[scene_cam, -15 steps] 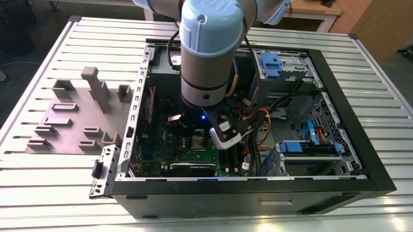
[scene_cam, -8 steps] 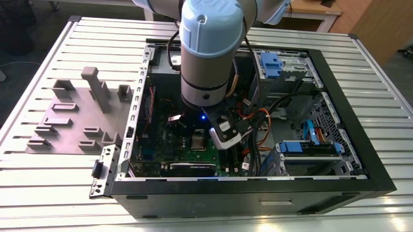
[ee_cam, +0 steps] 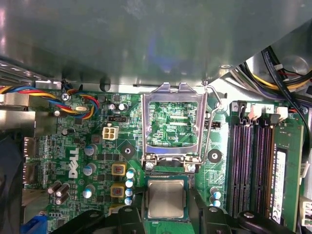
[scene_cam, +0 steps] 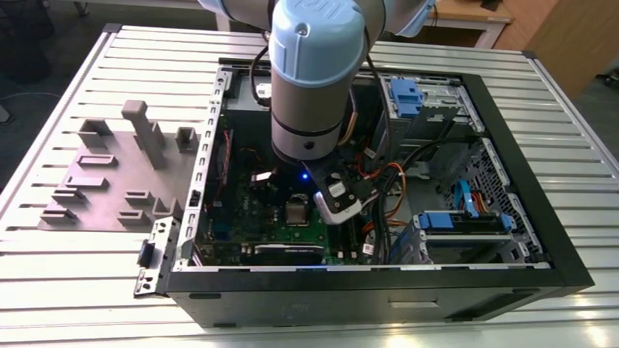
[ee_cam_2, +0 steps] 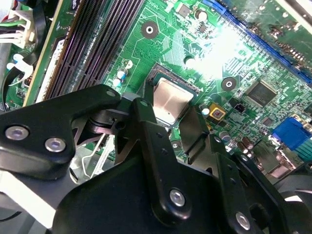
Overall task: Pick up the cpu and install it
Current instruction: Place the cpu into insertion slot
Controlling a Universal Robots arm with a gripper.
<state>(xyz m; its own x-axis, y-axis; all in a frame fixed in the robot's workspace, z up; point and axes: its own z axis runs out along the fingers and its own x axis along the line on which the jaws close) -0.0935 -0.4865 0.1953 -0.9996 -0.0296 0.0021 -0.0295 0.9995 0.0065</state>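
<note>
The cpu (ee_cam: pixel 166 199) is a small square chip with a dull silver top and a green rim, and it lies level in the socket on the green motherboard (ee_cam: pixel 97 161). My gripper (ee_cam: pixel 166 195) straddles it, with a black finger beside each of two opposite edges. The second wrist view shows the same thing: the cpu (ee_cam_2: pixel 170 100) sits between the black fingers (ee_cam_2: pixel 141 122) of the gripper (ee_cam_2: pixel 170 109). The socket's silver load frame (ee_cam: pixel 170 122) is flipped open and stands clear beside the chip, with its wire lever (ee_cam: pixel 210 122) raised.
The arm (scene_cam: pixel 307 87) reaches down into the open black PC case (scene_cam: pixel 522 217) on a slatted metal table (scene_cam: pixel 77 290). Memory slots (ee_cam: pixel 253 161), capacitors (ee_cam: pixel 129 178) and coloured cable bundles (ee_cam: pixel 78 102) surround the socket. A grey fixture plate with blocks (scene_cam: pixel 116 174) lies on the exterior view's left.
</note>
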